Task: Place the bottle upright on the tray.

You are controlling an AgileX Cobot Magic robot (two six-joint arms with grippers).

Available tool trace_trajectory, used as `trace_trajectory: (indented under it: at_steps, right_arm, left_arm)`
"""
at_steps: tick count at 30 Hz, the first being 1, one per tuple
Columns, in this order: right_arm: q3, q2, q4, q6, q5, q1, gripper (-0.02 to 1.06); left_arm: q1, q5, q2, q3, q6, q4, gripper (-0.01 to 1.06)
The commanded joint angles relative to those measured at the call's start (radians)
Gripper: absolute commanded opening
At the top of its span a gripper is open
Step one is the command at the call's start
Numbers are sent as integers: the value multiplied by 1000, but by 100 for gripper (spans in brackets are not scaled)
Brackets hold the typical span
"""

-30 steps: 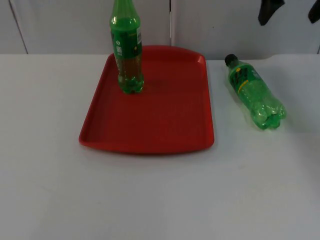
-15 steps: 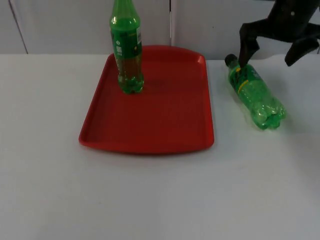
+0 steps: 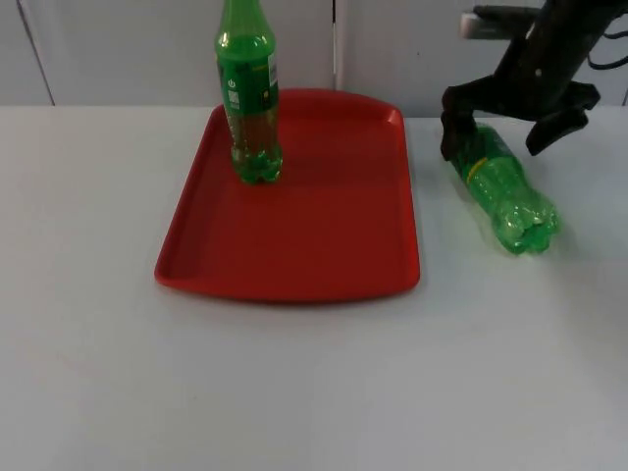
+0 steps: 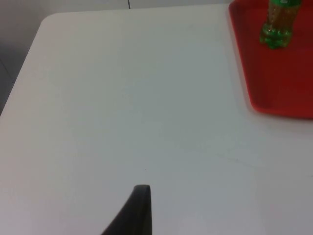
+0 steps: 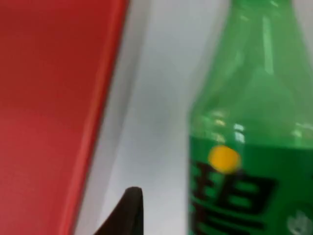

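1. Bottle lying on its side (image 3: 502, 193) on the white desk (image 3: 314, 383), just beside the right edge of the red tray (image 3: 294, 265) but clear of it — cap end toward the partition wall, base toward the desk's front. Seen close in the right wrist view too (image 5: 249, 147), green with a yellow dot and dark lettering on the label, the tray's rim (image 5: 98, 122) near it.
2. Second green bottle (image 3: 249, 93) standing upright on the tray's far left part; also seen from the left wrist (image 4: 278, 22). Half of the job done, judging by this.
3. Right hand (image 3: 500, 132) spread wide, poised over the lying bottle's neck and shoulder, one finger on each side. Not closed on anything yet; whether a finger touches the plastic cannot be told.
4. Left hand waiting off to the left over bare desk; one dark fingertip (image 4: 138, 210) visible, so open or closed cannot be told.
5. Left to do, by judgement — lower and close around the bottle, lift, turn it base-down, carry it over the rim and set it on the bare red floor beside the standing one. Round, smooth body likely to roll if nudged off-centre.
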Motion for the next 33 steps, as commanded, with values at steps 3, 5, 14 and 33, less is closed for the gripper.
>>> trace_trajectory:
  at_steps: [3,5,14,33]
  right_arm:
    - [-8,11,-112,67,-43,45,104]
    - [-8,13,-110,67,-46,47,104]
    - [-8,15,-105,96,-91,12,101]
    - [-8,28,-36,54,23,2,101]
  left_arm:
    - [1,-10,-3,5,-3,-3,105]
    - [1,-10,-3,5,-3,-3,105]
    - [1,-10,-3,5,-3,-3,105]
    - [1,-10,-3,5,-3,-3,105]
